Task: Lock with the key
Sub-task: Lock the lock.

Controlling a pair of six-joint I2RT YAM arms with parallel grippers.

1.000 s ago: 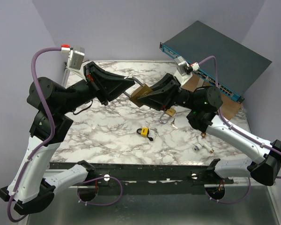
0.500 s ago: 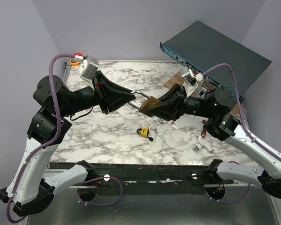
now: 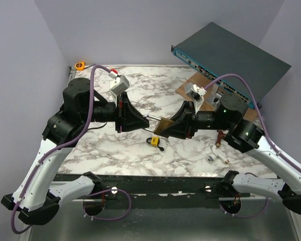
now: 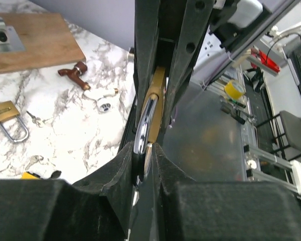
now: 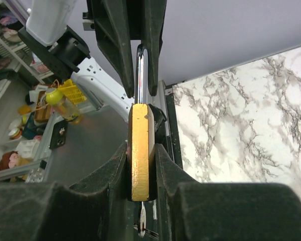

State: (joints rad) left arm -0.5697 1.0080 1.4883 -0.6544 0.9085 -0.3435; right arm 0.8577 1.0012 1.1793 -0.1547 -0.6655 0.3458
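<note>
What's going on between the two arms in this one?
The right gripper is clamped on the body of a brass padlock, held in the air above the marble table. The left gripper straddles its shackle; whether it actually pinches it is unclear. A second padlock lies loose on the table.

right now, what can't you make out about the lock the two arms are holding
Keyhole of the brass padlock: in the right wrist view its lower end sinks between the fingers of the right claw, so whether anything is in it is unclear.
Whether the shackle is latched: edge-on in both wrist views, too small in the top view.
Whether the left claw touches the shackle: too tight and dark in the left wrist view.
</note>
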